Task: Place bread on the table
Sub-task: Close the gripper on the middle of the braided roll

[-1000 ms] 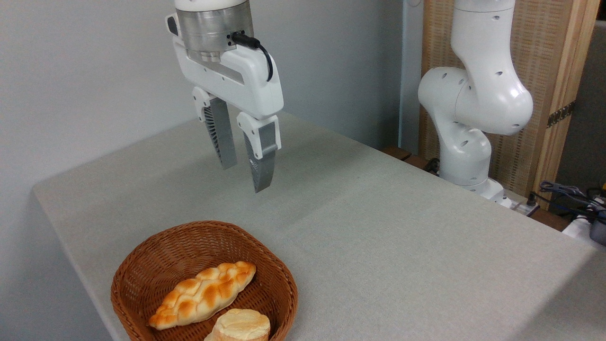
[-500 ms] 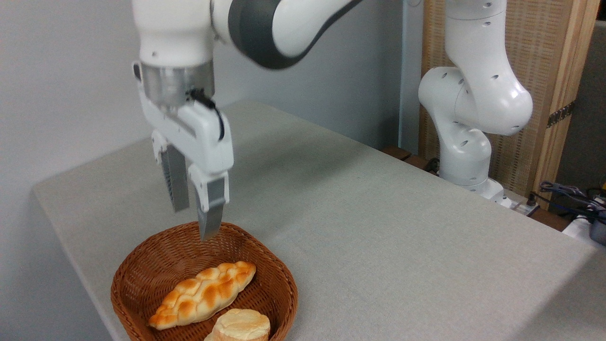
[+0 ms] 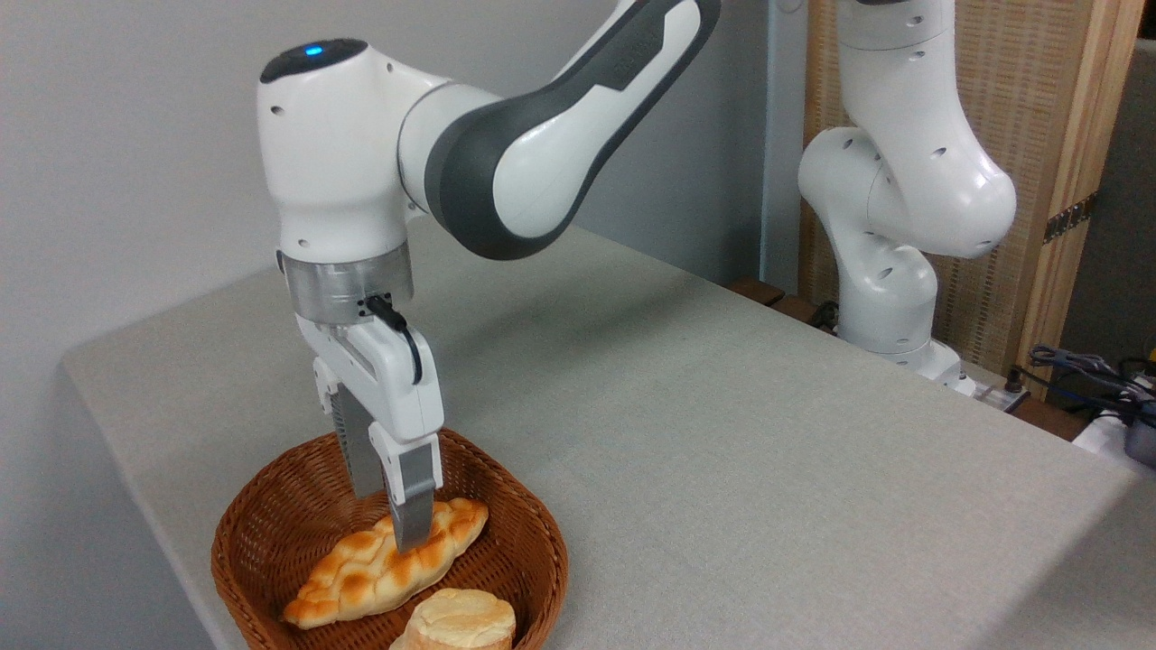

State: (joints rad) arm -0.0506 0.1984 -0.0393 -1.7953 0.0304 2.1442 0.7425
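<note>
Straddling the long braided golden-orange bread [image 3: 384,567] with parted grey fingers, white claw [image 3: 390,516] not yet clamped; loaf lying in the brown woven wicker basket [image 3: 271,519] at the light grey-beige table's [image 3: 722,433] near-left edge.

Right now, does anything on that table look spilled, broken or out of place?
Nothing stands out. The braided bread and a pale bun lie whole in the wicker basket, with the tool open astride the loaf. The table shows no crumbs or spills.
</note>
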